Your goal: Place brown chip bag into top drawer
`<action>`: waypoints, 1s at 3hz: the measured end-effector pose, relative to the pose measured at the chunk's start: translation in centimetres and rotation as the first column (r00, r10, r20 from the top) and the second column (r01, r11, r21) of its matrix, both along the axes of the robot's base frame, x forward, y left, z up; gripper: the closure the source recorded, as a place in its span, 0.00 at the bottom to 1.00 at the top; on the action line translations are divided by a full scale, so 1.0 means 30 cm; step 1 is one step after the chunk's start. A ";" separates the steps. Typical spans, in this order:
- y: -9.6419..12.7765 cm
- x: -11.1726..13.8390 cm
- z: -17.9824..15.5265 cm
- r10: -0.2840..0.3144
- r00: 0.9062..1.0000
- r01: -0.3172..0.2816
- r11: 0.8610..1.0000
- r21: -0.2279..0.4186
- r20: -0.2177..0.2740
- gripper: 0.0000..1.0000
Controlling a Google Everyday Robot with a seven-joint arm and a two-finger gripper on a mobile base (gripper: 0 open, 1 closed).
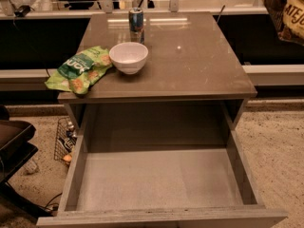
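One top drawer point(161, 184), pulled out below the tabletop point(190, 61), whole pale bottom showing; one white bowl point(128, 57), plain white inside, just beside one green chip bag point(78, 69) overhanging the left edge, one can point(136, 19) upright behind. One brown chip bag point(287, 13), aloft at the upper right frame edge, well apart from the drawer. Gripper not made out, perhaps hidden behind that bag or past the edge; jaws shut.
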State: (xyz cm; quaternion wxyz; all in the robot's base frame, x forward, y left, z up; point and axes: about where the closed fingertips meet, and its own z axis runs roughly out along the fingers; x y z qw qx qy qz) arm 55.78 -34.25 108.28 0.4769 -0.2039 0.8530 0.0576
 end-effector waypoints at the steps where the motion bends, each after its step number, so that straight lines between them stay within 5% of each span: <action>1: 0.079 -0.119 -0.148 0.113 0.994 -0.113 0.994 -0.005 -0.013 1.00; 2: 0.185 -0.218 -0.286 0.307 0.951 -0.307 0.952 0.006 -0.034 1.00; 3: 0.260 -0.312 -0.354 0.502 0.864 -0.503 0.864 -0.023 -0.036 1.00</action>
